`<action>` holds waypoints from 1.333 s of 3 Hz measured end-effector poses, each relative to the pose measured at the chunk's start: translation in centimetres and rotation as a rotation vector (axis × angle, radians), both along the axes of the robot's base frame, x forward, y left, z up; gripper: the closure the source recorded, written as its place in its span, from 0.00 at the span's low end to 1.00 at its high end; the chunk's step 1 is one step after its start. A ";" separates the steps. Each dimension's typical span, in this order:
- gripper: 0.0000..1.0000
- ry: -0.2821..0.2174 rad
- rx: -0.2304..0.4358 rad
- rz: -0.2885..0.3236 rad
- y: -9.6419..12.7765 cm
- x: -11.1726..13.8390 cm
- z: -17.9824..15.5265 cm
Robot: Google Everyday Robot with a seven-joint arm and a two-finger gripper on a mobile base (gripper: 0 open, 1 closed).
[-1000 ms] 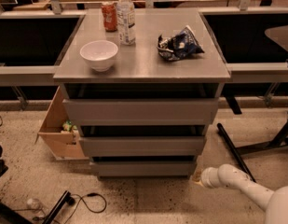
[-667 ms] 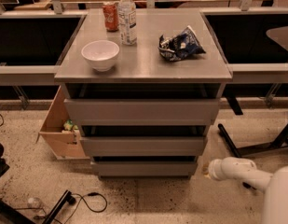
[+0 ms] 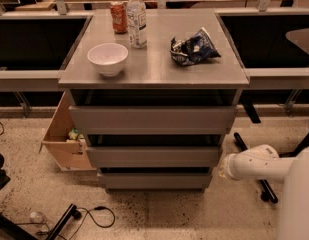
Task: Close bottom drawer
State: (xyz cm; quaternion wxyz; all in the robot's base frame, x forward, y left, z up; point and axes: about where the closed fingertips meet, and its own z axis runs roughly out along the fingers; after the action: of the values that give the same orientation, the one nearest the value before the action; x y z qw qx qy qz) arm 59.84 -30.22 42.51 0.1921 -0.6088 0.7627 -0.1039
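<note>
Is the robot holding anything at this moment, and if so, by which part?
It cannot be told. The gripper is beside the right end of the bottom drawer; no held object shows.

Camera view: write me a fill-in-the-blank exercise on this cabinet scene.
The gripper hangs to the picture's ____ of the bottom drawer.
The cabinet has ____ grey drawers.
The bowl near the bottle is ____ in colour.
Missing words: right; three; white.
</note>
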 end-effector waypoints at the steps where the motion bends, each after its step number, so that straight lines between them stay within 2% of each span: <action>1: 1.00 -0.001 0.011 -0.046 0.1 -1.8 2.5; 2: 1.00 0.045 -0.029 -0.074 -0.6 -1.9 1.6; 3: 1.00 0.142 -0.093 -0.166 -2.9 -5.7 1.5; 4: 1.00 0.192 -0.199 -0.231 -5.2 -9.9 4.0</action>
State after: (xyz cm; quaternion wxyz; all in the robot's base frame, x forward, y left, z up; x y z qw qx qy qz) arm 49.98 -35.38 46.46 0.0439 -0.5404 0.8283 -0.1415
